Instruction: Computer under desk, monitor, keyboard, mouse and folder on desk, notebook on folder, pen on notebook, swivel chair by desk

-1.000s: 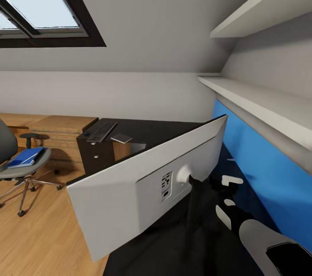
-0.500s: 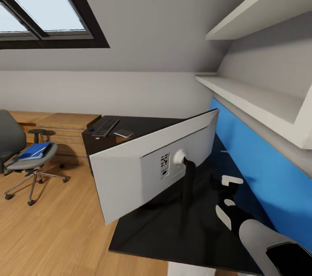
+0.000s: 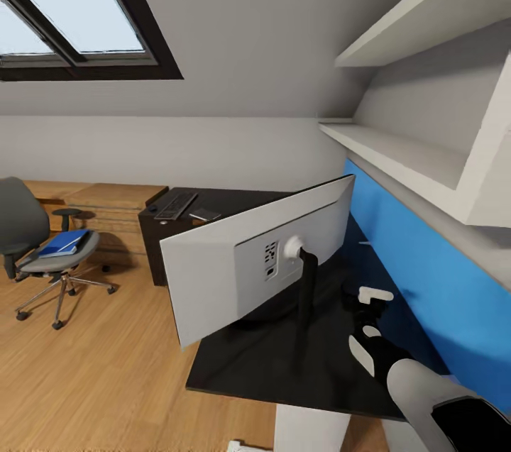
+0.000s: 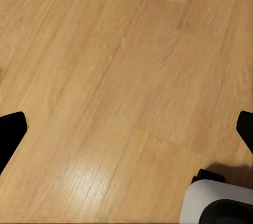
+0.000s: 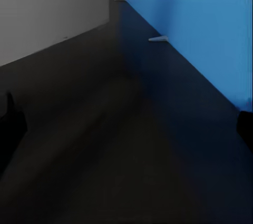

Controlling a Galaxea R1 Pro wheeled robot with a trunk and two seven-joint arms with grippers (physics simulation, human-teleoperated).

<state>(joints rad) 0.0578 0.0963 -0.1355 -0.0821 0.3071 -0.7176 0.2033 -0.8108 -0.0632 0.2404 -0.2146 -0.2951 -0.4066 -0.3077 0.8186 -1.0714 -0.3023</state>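
1. Grey sloped walls, a dark-framed skylight (image 3: 78, 19) at upper left and a light wood floor (image 3: 99, 367) make up the attic bedroom; white shelves (image 3: 419, 154) run along the right wall above a blue wall panel (image 3: 426, 274).
2. Glossy and black, the tabletop (image 3: 255, 360) stretches from the near right toward the far wall, where a drawer unit with small silver knobs stands at its far left end.
3. On it, the monitor (image 3: 241, 274) shows its pale grey back, tilted and angled, on a thin black stand (image 3: 306, 296); the screen side is turned away and hidden.
4. Far along the tabletop lie the keyboard (image 3: 174, 205), dark-keyed, and just right of it the notebook (image 3: 205, 214), flat and dark grey; a small dark lump left of the keyboard is too small to name.
5. At the left, on the floor well apart from the tabletop, the swivel chair (image 3: 35, 253) stands on its chrome base, the blue folder (image 3: 64, 243) lying on its seat.
6. Thin pale brackets, not the pen, stick out over the tabletop from the foot of the blue panel.
7. Right claw (image 3: 372, 299) hovers over the tabletop near the monitor stand; its wrist view shows the dark fingertips (image 5: 10, 124) spread wide, holding nothing.
8. Left claw (image 4: 126, 134) hangs over bare floor, fingers wide apart and empty.
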